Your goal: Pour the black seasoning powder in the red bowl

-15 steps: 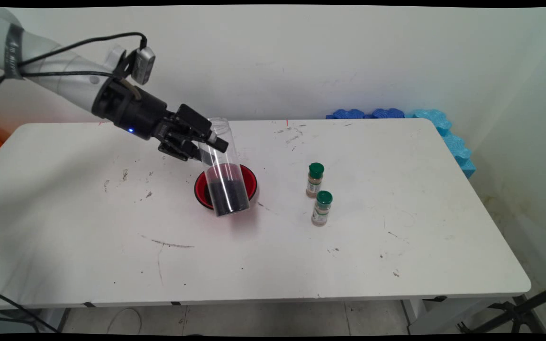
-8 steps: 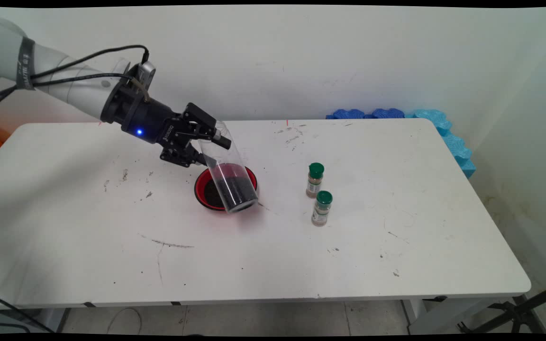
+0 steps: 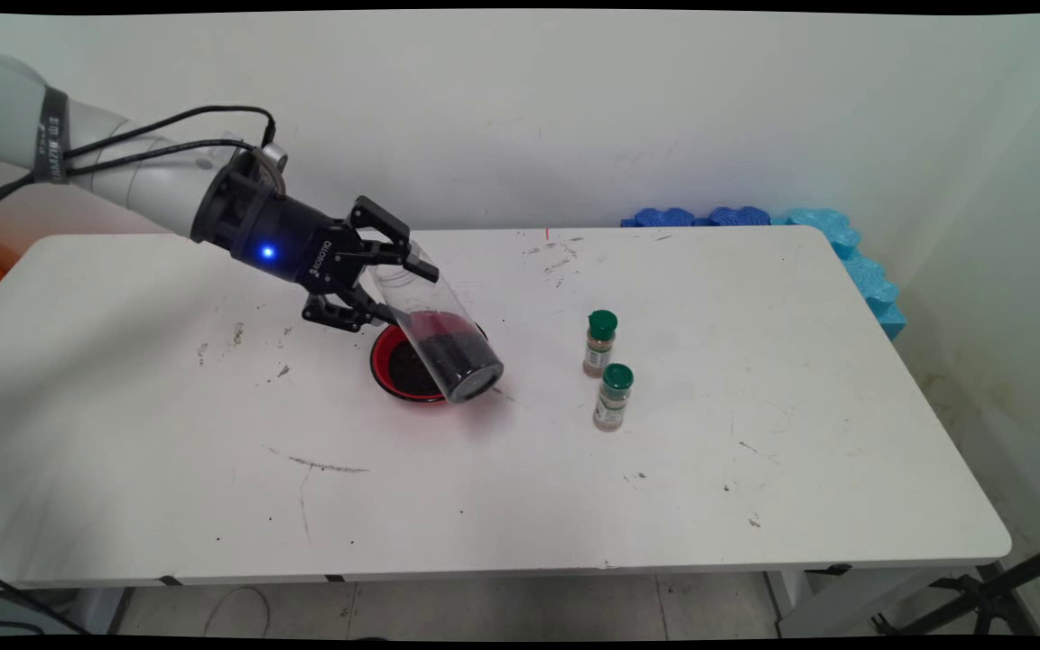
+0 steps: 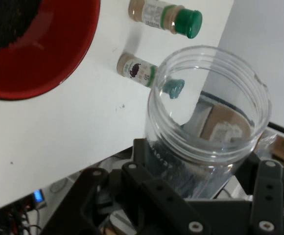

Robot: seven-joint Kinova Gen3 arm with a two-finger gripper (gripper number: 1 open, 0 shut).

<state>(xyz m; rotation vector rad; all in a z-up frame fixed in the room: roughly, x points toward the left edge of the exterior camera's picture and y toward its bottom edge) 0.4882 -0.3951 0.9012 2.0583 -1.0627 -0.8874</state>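
we've got the gripper (image 3: 394, 287) clamped on a clear plastic jar (image 3: 434, 329), one finger on each side of its upper wall, near the open mouth. in the hand view the jar (image 4: 208, 122) sits right between the black fingers (image 4: 147, 196), its round rim facing the camera and its mouth empty.

the jar is tilted hard. its long axis runs down and to the right from the gripper, mouth high on the arm's side, closed base low and pointing away toward the table's right half. a dark granular fill (image 3: 455, 354) sits piled in the base end, well short of the mouth, so nothing is at the rim.

the base hangs above the right rim of a red bowl (image 3: 389, 357), which sits on the white table (image 3: 755, 487) directly below and just in front of the gripper. we can see dark material lying in the bowl too; whether the jar's base touches the bowl's rim we cannot tell.

further right, apart from the bowl, stand two small spice bottles with green caps: one farther back (image 3: 600, 343), one nearer (image 3: 613, 397), close to each other, both upright. beyond the table's far right corner lies a stack of blue foam (image 3: 845, 244).
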